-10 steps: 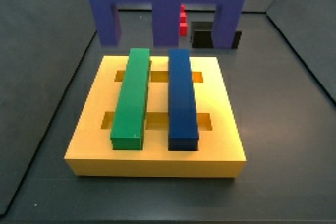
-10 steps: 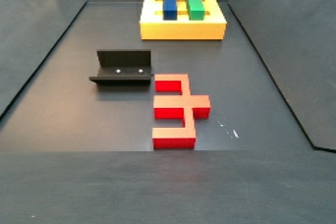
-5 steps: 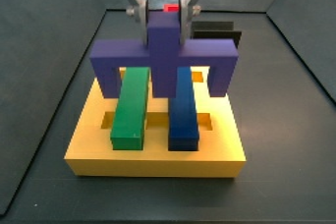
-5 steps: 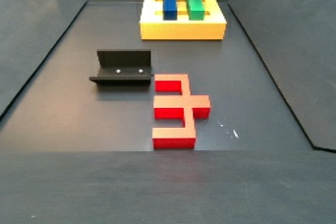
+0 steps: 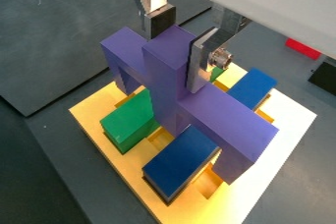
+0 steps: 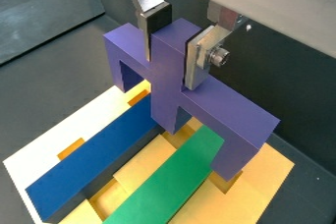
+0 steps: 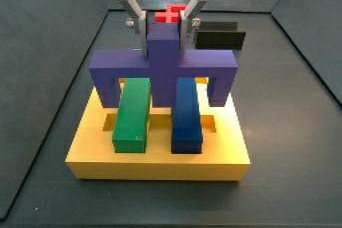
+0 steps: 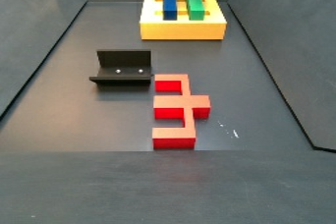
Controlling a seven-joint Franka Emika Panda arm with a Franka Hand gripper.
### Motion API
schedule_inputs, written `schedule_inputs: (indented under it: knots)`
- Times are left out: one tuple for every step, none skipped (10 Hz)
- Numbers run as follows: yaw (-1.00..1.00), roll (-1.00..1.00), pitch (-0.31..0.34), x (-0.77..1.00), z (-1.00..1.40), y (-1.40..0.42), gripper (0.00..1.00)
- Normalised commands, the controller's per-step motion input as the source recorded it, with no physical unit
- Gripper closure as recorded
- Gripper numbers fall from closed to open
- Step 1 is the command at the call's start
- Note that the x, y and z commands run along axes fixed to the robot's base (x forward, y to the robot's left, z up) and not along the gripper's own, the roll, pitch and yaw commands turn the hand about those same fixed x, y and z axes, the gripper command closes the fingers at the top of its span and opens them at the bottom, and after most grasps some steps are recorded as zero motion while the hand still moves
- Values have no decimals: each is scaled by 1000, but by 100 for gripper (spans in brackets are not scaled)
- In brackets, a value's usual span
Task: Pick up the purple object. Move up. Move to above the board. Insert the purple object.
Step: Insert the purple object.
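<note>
My gripper (image 7: 163, 24) is shut on the raised central post of the purple object (image 7: 163, 67). It holds the purple object upright over the middle of the yellow board (image 7: 160, 159). The crossbar spans the green bar (image 7: 131, 112) and the blue bar (image 7: 187, 117), with a leg down outside each bar. I cannot tell whether the legs touch the board. Both wrist views show the gripper (image 5: 182, 39) (image 6: 178, 39) with its pads flat against the post of the purple object (image 5: 191, 100) (image 6: 171, 76), above the board (image 5: 92, 118) (image 6: 265, 177).
The dark fixture (image 8: 125, 68) stands on the grey floor in front of the board (image 8: 184, 29), and also shows behind the board (image 7: 221, 37). A red stepped piece (image 8: 178, 110) lies beside the fixture. Dark walls enclose the floor.
The gripper has lowered the purple object from higher above the board, so that it straddles the two bars.
</note>
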Motion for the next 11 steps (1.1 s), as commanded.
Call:
schedule_inputs:
  knots:
    - [31, 0, -36, 0, -123, -43, 100]
    - [34, 0, -54, 0, -214, -40, 100]
    - [40, 9, -66, 0, -257, -49, 100]
    - [43, 0, -69, 0, -246, -54, 100]
    - [51, 0, -31, 3, -143, -43, 100]
    - [37, 0, -9, 0, -103, -3, 100]
    - [37, 0, -34, 0, -131, -3, 100]
    - [46, 0, 0, 57, 0, 0, 100]
    - [17, 0, 0, 0, 0, 0, 100]
    - [0, 0, 19, -80, 9, 0, 100]
    - [0, 17, 86, -11, 134, -3, 100]
